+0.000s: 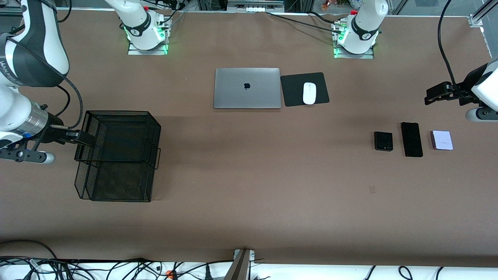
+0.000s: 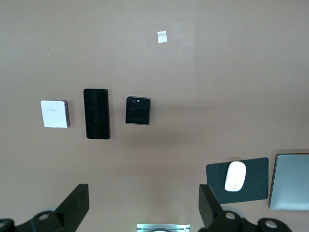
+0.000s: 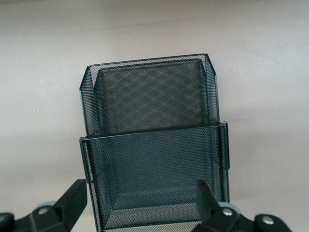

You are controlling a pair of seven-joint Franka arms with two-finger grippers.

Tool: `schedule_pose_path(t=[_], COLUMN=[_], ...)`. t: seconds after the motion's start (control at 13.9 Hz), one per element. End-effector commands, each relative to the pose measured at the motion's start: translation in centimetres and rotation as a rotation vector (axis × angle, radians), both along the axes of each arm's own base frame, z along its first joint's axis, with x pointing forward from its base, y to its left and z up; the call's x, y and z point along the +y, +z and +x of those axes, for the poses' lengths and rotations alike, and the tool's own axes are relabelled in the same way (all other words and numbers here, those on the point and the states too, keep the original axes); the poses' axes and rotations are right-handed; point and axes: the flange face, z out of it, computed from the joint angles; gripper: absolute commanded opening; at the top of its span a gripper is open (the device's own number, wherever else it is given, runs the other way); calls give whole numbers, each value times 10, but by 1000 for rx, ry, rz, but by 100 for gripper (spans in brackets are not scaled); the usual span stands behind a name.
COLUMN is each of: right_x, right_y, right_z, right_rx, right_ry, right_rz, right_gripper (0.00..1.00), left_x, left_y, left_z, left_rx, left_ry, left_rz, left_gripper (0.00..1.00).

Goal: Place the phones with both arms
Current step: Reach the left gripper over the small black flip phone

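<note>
Lying flat in a row on the tabletop (image 1: pixel 249 217) toward the left arm's end, three phones (image 1: pixel 412 139) are looking thin, stiff and slippery, best pinched across their edges. Left gripper (image 2: pixel 144 205) and right gripper (image 3: pixel 140 205) are hovering, jaws wide and empty.

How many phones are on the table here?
3, in a row at the left arm's end: small black phone, long black phone, lavender-white phone. None visibly hidden.
</note>
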Motion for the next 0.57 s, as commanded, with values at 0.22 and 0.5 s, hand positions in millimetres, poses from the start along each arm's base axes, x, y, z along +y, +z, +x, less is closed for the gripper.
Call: schedule_pose_path(t=[0.22,0.5], right_x=[-3,-3], right_y=[8,8], right_z=[-1,-1], right_rx=[0,-2], right_ry=[13,9], right_rz=[15,19], right_gripper=[100,100], left_x=[1,-2], left_y=[6,-9], left_z=[0,5], left_rx=[-12,14], left_ry=[13,16], left_rz=[-27,-26], left_gripper=[100,100])
